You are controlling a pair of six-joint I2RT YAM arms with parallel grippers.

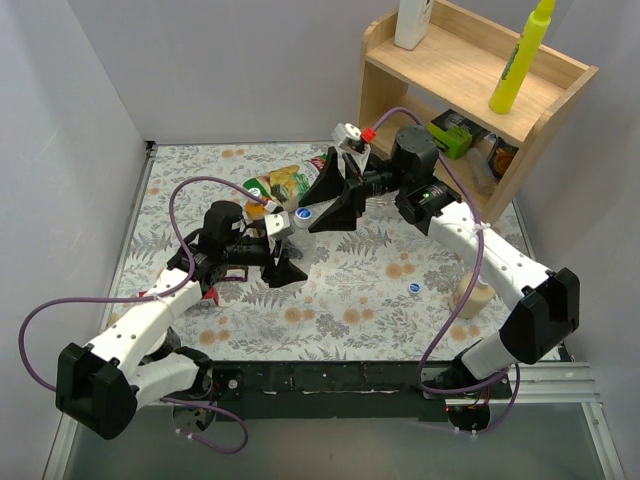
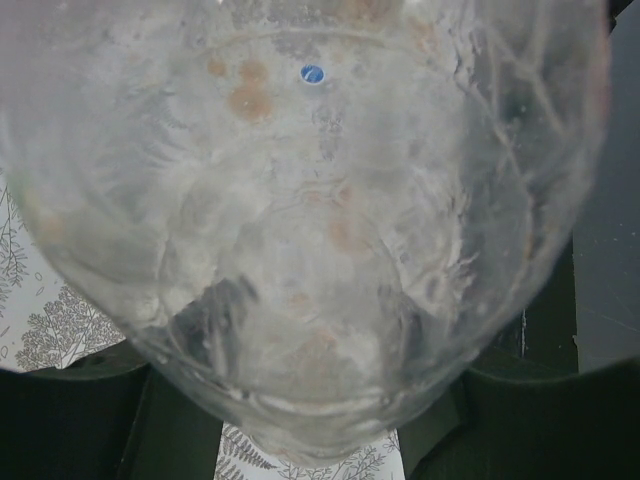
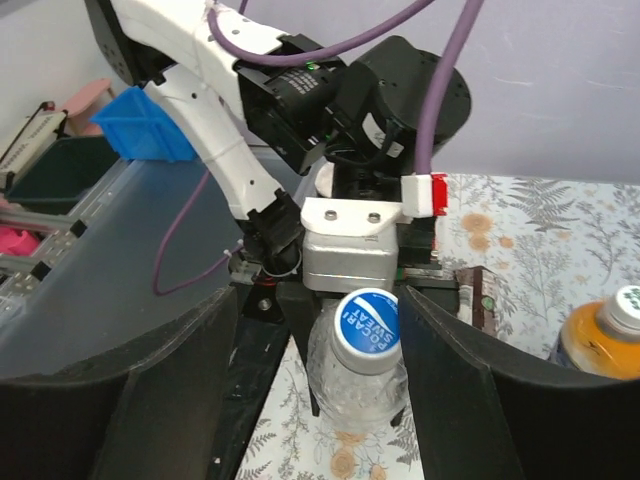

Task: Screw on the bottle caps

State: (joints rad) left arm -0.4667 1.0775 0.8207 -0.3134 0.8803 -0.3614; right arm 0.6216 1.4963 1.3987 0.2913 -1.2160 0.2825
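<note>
Find the clear, crumpled plastic bottle (image 3: 350, 395) clamped in the left gripper (image 1: 285, 240), raised off the floral table mat (image 1: 180, 190) at about 11 o'clock of centre, with its neck turned toward the right arm. Note the right gripper (image 3: 325, 310) spread wide and holding nothing, one black finger on each side of the round blue plastic cap with white lettering (image 3: 365, 330) that sits on the neck, touching neither side.

Cannot tell from here how far that cap is threaded, so treat it as loose. Centre the fingers on the cap before closing, since it sits nearer the 3 o'clock finger in the right wrist view. Close on the cap's rim alone, not on the soft shoulder below. Turn about the neck's own axis with light inward pressure, so as not to cross-thread it. Keep the left grip firm but short of crushing the thin wall.

Leave for later the loose blue cap (image 1: 414, 288) at 4 o'clock of the held one, and the small orange-liquid bottle (image 3: 600, 340) at 10 o'clock.
</note>
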